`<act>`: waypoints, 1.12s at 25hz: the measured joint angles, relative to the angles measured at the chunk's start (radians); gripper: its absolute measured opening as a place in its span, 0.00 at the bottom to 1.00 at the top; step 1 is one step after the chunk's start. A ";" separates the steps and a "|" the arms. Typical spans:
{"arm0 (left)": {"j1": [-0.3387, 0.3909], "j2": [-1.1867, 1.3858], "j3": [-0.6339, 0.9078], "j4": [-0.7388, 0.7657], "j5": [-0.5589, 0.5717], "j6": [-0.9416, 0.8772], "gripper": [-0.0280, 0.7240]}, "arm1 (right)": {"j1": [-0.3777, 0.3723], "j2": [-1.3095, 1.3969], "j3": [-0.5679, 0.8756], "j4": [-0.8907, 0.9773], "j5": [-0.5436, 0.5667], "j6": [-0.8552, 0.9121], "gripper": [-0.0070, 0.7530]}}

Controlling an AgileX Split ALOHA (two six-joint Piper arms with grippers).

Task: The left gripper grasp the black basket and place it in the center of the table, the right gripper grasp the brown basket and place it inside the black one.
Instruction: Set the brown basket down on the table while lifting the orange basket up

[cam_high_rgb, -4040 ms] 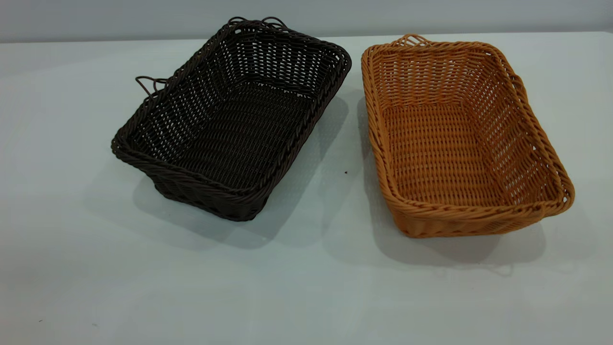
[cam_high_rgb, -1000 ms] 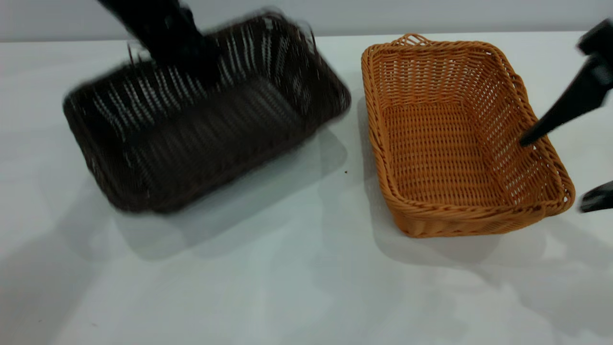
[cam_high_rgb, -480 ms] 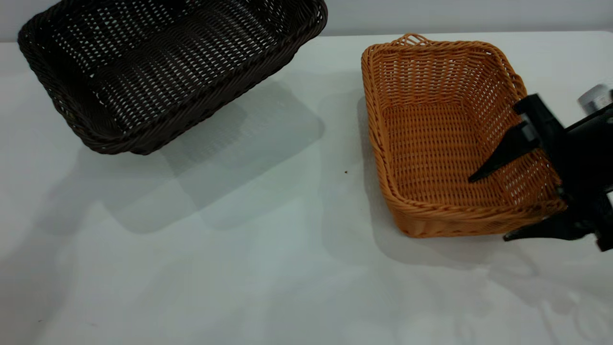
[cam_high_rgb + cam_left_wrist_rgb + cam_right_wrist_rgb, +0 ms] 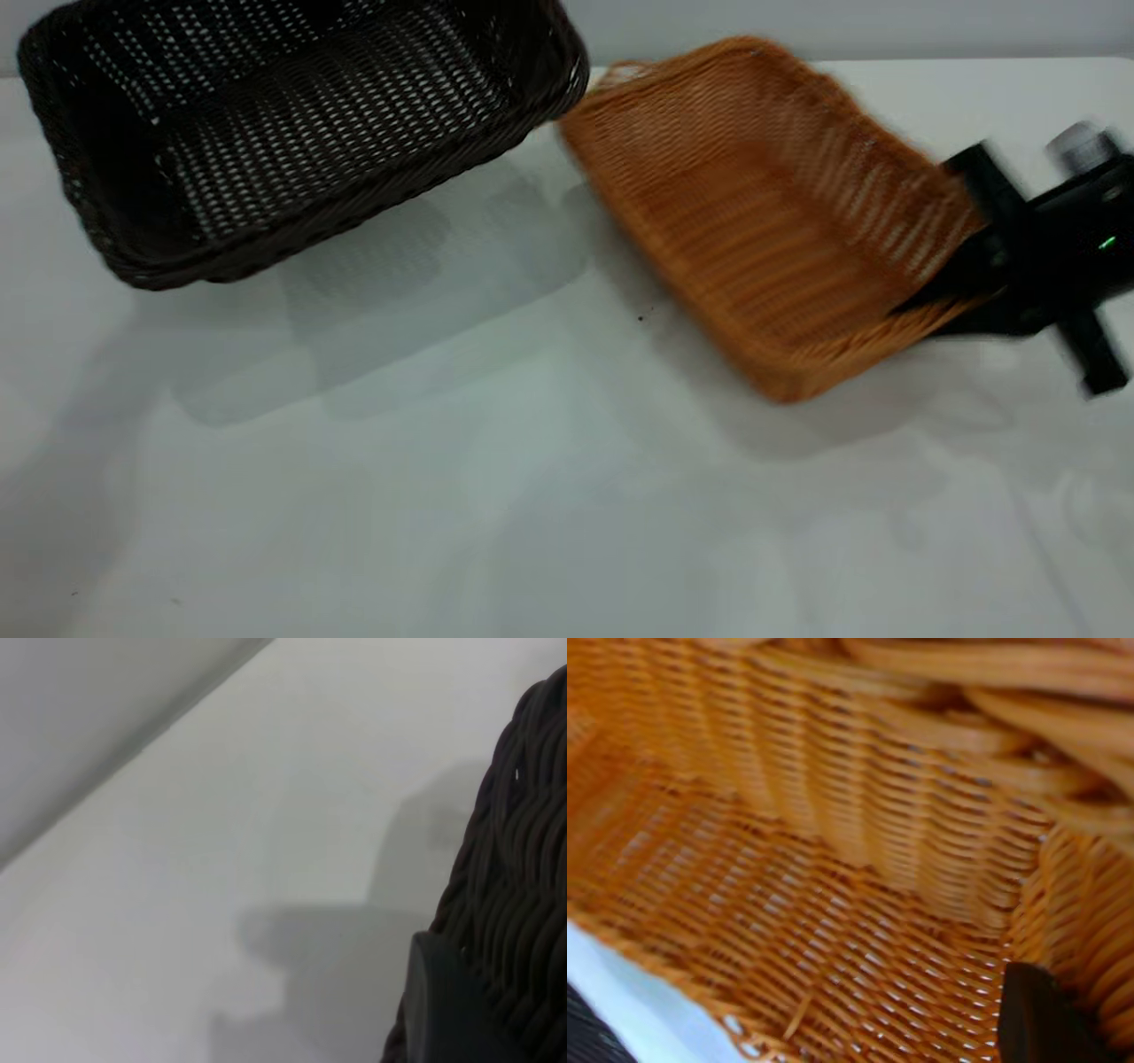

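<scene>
Since half a second earlier, the brown basket had tipped up and swung toward the black basket; before that it sat flat on the worktop.

Right tool was at the brown basket's right end, closed on its rim, one finger inside against the weave. Basket was held tilted, gripped end raised, far corner close to the black basket's corner; contact between them could not be told. Whether its low edge touched the worktop was unclear through blur.

Left tool was out of the exterior view; in the left wrist view one dark finger lay against the black basket's outer wall, so it appeared clamped on that wall. Black basket hung tilted above the worktop's far left, its shadow beneath it.
</scene>
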 joint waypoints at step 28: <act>-0.373 0.115 -0.001 -0.117 0.076 0.248 0.79 | -0.293 -0.081 -0.268 -0.286 0.427 0.049 0.10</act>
